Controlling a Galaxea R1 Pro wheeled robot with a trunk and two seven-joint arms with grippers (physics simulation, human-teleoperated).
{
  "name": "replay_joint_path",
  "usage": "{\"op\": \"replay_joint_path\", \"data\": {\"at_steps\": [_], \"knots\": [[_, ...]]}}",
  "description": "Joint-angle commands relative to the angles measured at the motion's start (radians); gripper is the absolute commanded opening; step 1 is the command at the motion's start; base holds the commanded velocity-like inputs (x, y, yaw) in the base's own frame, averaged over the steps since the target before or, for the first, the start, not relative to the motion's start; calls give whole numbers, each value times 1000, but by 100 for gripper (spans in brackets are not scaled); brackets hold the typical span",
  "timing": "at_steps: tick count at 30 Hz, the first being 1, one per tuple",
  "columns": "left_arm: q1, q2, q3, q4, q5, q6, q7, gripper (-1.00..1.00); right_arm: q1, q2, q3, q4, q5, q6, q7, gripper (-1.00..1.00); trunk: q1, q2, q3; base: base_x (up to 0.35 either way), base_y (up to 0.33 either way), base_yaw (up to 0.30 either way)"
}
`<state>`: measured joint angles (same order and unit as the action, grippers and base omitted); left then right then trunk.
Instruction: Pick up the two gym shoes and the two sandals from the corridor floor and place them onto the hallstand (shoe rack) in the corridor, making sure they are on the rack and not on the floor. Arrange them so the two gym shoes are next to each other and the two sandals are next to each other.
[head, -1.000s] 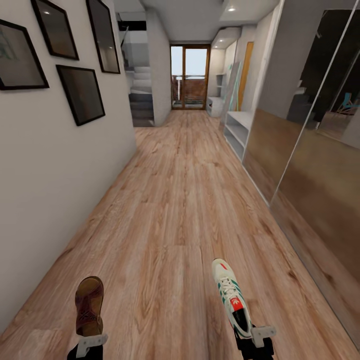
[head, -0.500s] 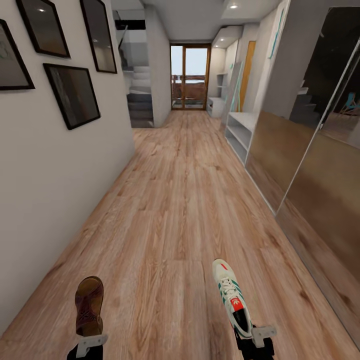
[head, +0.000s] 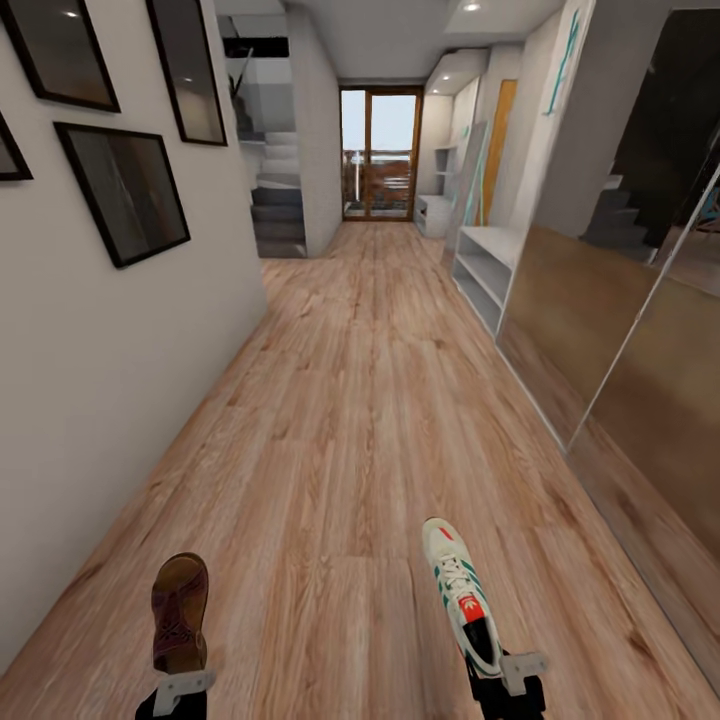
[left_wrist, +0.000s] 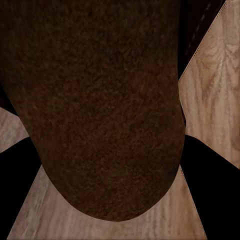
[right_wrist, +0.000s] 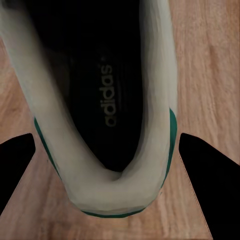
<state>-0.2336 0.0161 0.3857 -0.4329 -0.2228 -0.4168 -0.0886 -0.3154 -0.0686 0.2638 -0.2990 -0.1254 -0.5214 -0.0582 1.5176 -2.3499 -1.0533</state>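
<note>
Head view: my left jaws (head: 178, 690) pinch the heel of a brown sandal (head: 179, 612), and my right jaws (head: 507, 680) pinch the heel of a white gym shoe (head: 458, 594). Both shoes stick out ahead of me, toes forward, held clear above the floor (head: 350, 400). In the left wrist view the sandal's dark sole (left_wrist: 100, 105) sits between my two fingers (left_wrist: 20, 185), and in the right wrist view the shoe's white heel collar (right_wrist: 107, 195) sits the same way, so both grips look sound.

What has changed over the last second is the scene, not my load. The sandal and the shoe keep the same places low in the view, while the framed pictures (head: 125, 190) on the left wall have slid outward and the mirrored doors (head: 620, 330) on the right have grown larger. I take that as my base rolling forward down the corridor. The rack (head: 485, 260) stands ahead on the right, just past the mirrored doors, and looks a little nearer than before, though well apart from me yet.

For the task, I judge this the carrying leg: one sandal and one gym shoe in hand, neither yet on the rack. Next I would need to close on the rack and turn right toward it.
</note>
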Motion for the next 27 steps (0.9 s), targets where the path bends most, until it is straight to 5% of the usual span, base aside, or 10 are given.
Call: {"op": "replay_joint_path", "data": {"at_steps": [1, 7, 12, 14, 27], "knots": [[-1, -1, 9, 0, -6, -3, -8, -100, -1, 0, 8, 0, -9, -3, -4, -100, 0, 0, -1, 336, 0, 0], [0, -1, 9, 2, -6, -3, -8, -100, -1, 1, 4, 0, -10, -5, -6, -100, 0, 0, -1, 336, 0, 0], [0, -1, 10, 1, -6, -3, -8, -100, -1, 2, -128, 0, -9, -4, -5, -100, 0, 0, -1, 336, 0, 0], [0, -1, 10, 1, -6, -3, -8, -100, -1, 1, -153, 0, -7, -4, -4, -100, 0, 0, -1, 336, 0, 0], [0, -1, 10, 2, -4, -3, -8, -100, -1, 1, -168, 1, 0, -4, 6, -100, 0, 0, -1, 336, 0, 0]]}}
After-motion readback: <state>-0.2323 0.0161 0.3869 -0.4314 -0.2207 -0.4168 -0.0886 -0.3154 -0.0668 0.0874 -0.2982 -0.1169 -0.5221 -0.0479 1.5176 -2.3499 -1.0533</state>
